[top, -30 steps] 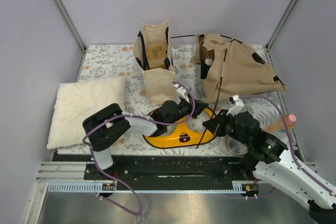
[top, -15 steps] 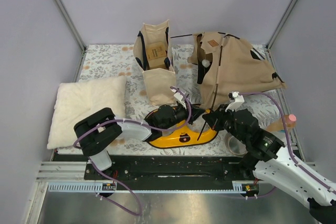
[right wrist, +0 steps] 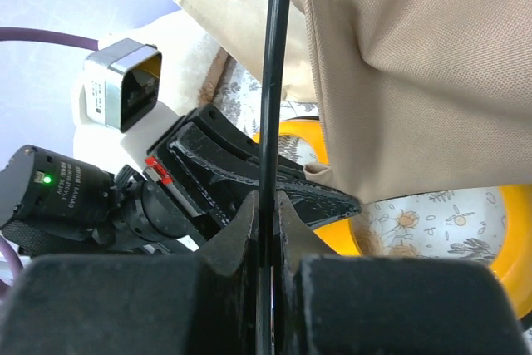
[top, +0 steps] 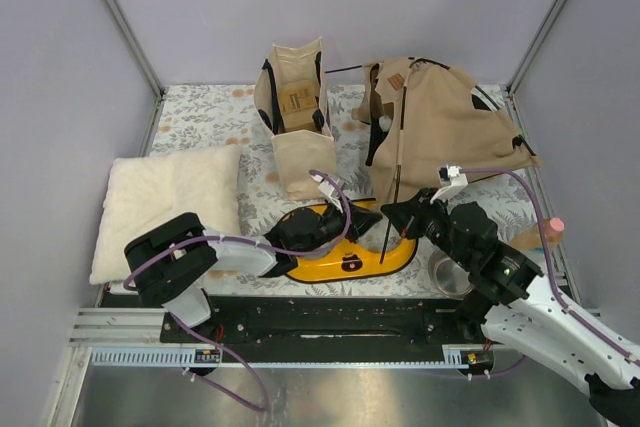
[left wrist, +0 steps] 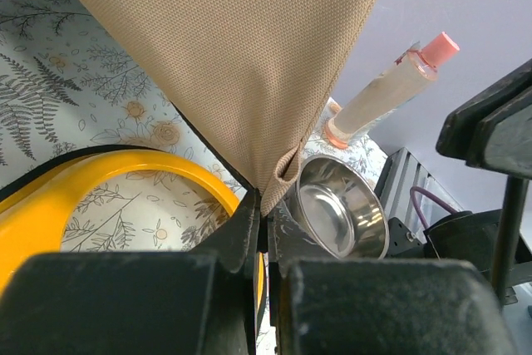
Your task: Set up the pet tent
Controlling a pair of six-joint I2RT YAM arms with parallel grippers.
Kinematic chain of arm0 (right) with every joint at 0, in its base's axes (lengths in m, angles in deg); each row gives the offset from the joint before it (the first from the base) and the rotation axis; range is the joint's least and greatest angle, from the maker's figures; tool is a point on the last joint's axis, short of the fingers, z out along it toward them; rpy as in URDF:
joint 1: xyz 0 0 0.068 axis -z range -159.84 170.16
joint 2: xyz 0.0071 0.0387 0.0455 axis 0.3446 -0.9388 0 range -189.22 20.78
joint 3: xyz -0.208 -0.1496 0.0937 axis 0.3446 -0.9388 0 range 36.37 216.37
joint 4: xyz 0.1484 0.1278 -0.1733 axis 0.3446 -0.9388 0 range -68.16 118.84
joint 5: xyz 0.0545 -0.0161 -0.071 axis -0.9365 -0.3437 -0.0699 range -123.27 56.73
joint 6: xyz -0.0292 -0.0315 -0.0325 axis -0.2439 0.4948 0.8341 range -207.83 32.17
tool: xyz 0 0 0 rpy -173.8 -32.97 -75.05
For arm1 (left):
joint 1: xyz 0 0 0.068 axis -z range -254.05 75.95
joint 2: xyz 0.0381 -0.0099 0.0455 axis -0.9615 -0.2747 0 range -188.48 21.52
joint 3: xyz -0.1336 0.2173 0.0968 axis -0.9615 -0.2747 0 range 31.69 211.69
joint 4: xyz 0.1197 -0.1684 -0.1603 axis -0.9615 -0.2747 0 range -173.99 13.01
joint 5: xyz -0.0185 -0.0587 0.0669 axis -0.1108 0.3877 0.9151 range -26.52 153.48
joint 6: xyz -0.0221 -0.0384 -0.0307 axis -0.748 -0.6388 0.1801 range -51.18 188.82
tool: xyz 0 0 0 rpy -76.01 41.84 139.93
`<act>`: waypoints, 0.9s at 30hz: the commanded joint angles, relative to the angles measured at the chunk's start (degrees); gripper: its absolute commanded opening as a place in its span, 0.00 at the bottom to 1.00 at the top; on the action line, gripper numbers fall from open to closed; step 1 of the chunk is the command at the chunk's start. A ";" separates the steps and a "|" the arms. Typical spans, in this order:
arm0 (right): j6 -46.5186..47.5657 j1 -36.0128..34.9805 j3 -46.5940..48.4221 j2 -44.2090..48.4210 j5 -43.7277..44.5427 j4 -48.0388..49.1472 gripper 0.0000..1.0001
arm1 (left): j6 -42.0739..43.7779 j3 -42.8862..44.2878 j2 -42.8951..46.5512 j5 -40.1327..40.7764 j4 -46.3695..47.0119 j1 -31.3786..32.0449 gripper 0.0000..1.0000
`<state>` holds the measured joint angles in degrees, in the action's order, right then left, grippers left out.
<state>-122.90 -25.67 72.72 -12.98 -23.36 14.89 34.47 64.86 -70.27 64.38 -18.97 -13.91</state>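
Note:
The tan canvas pet tent lies half-raised at the back right, its brown label patch and white pompom near the top. My left gripper is shut on the tent's lower front corner, pinched between the jaws. My right gripper is shut on a thin black pole that runs up along the tent's front. The two grippers sit close together over the yellow stand. In the right wrist view the tent fabric hangs just right of the pole.
A yellow two-hole pet bowl stand lies under both grippers. A steel bowl and a bottle with a pink cap sit at the front right. A beige tote bag stands at the back centre. A cream pillow lies left.
The pole has swung from a slant to nearly upright and the tent has risen and shifted back. The left arm drew back toward the left with the tent corner.

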 commanded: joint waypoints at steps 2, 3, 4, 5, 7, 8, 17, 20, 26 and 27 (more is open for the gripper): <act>-1.84 1.26 2.05 4.13 10.13 15.90 0.00 | 0.77 1.01 0.56 -8.11 -16.70 4.19 0.00; -1.76 1.18 1.88 4.92 10.56 15.11 0.00 | 1.47 3.20 0.38 -8.11 -18.54 4.63 0.00; -1.50 1.17 1.79 5.89 11.09 14.40 0.00 | 1.83 5.05 0.21 -8.20 -19.86 4.98 0.00; -1.41 1.17 1.70 7.03 11.70 14.40 0.00 | 1.74 6.28 -0.23 -8.55 -20.66 5.25 0.00; -0.71 1.18 1.52 8.61 12.59 11.68 0.00 | 0.78 8.57 -0.76 -9.78 -21.19 5.60 0.00; -0.35 1.17 1.52 8.97 13.02 11.15 0.00 | -0.18 9.28 -1.11 -10.39 -21.28 5.69 0.00; 1.58 1.17 -0.67 8.89 16.46 13.42 0.00 | -8.97 11.65 -0.06 -11.63 -26.19 5.69 0.00; 1.50 1.18 -1.81 7.13 13.57 19.91 0.00 | -10.47 13.58 -0.41 -12.24 -28.65 5.78 0.00; 0.62 1.18 -4.54 3.26 5.65 31.26 0.00 | -13.81 16.32 0.20 -11.19 -36.12 5.69 0.00; 0.44 1.17 -4.89 2.91 5.30 33.01 0.00 | -14.69 15.97 0.82 -10.76 -36.83 5.60 0.00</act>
<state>-123.84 -25.67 68.13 -8.95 -21.85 28.70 24.33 81.45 -69.84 63.57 -43.23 -11.31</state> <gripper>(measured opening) 0.068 0.035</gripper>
